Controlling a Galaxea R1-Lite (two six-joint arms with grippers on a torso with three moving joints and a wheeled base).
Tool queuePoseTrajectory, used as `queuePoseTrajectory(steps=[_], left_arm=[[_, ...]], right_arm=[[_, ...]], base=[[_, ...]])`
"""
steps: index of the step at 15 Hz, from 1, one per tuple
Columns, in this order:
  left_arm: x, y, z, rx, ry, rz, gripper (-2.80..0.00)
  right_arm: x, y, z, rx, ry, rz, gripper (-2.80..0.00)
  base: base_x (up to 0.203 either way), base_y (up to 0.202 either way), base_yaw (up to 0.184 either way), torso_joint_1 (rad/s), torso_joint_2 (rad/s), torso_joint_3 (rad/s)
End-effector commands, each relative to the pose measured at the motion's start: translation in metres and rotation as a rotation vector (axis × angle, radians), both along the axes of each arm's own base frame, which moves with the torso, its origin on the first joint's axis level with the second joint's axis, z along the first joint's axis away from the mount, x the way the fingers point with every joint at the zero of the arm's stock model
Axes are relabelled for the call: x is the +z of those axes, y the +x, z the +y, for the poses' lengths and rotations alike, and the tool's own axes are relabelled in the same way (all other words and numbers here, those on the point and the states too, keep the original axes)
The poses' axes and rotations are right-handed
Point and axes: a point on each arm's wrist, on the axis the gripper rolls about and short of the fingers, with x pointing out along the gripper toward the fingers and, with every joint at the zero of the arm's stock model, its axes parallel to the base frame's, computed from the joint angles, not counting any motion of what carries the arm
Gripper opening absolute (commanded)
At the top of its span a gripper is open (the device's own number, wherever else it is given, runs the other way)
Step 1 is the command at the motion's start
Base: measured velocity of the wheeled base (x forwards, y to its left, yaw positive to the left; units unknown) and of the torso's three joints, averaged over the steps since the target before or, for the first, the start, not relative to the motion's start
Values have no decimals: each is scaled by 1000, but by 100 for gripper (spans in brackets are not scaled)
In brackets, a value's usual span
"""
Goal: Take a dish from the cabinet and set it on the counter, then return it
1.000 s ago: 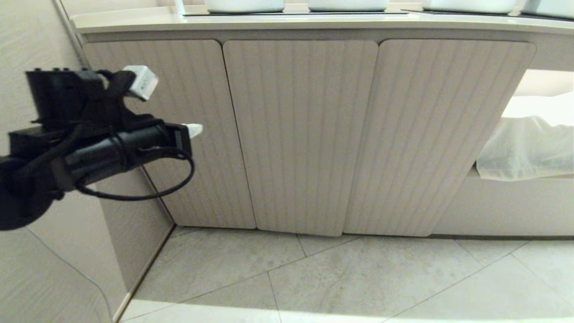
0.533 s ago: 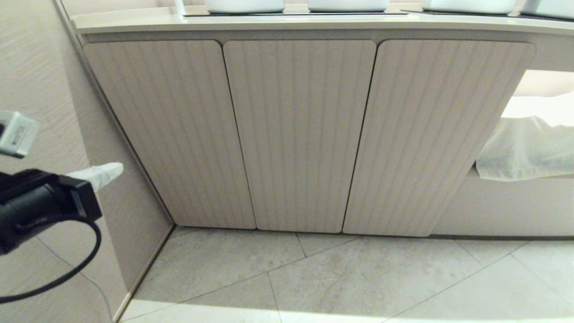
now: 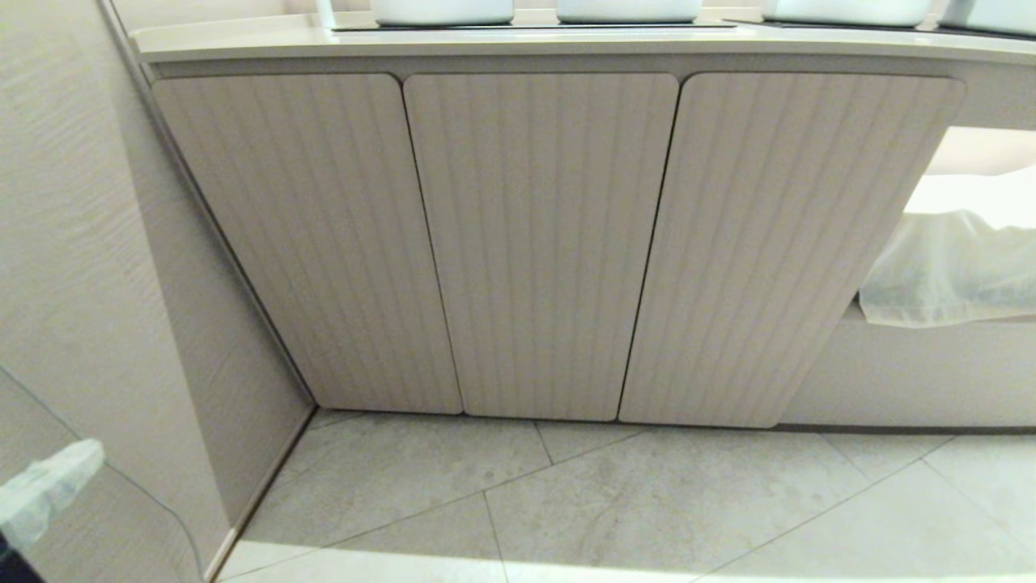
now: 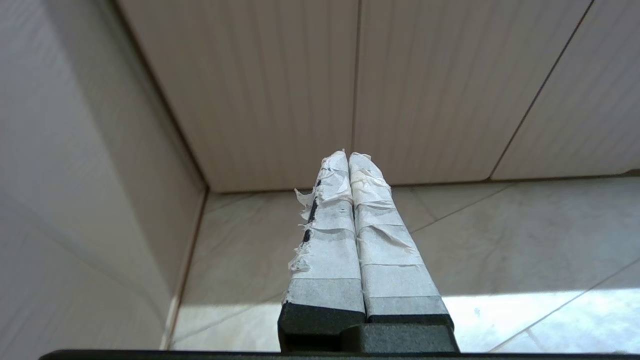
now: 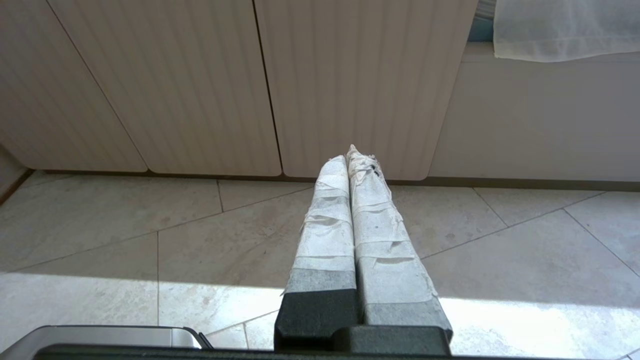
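The cabinet (image 3: 534,243) fills the head view with three fluted beige doors, all closed. Above it runs the cream counter (image 3: 486,40) with a black inset panel. The dish is hidden. My left gripper (image 3: 48,486) shows only as a taped tip at the lower left corner of the head view; in its wrist view the left gripper (image 4: 348,156) is shut and empty, pointing at the foot of the doors. My right gripper (image 5: 348,155) is shut too, empty, low over the floor in front of the cabinet (image 5: 250,85).
White vessels (image 3: 441,10) stand on the counter. A textured wall (image 3: 73,243) closes in the left side. To the right a plain-fronted unit holds a white cloth (image 3: 947,267). Grey floor tiles (image 3: 607,502) lie in front of the cabinet.
My left arm has dropped from in front of the left door down and to the left, nearly out of the head view. The middle door, slightly ajar before, is now closed and the right arm has not moved.
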Motion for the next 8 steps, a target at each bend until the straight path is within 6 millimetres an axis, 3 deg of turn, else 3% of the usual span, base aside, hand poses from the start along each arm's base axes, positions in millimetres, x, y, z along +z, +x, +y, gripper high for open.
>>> queuePoseTrajectory(steps=[1,4,8], left_arm=[[-13,-29,-5,15,28,-92,-280],[-44,-45,-8,2,72,-103,-280],[-60,-51,-7,73,82,-41,-280]], right_arm=[[0,0,0,0,0,0,-280],[0,0,0,0,0,1,-280],[0,0,0,0,0,1,-280]], base=[[0,0,0,0,0,0],[0,0,0,0,0,0],[0,0,0,0,0,0]])
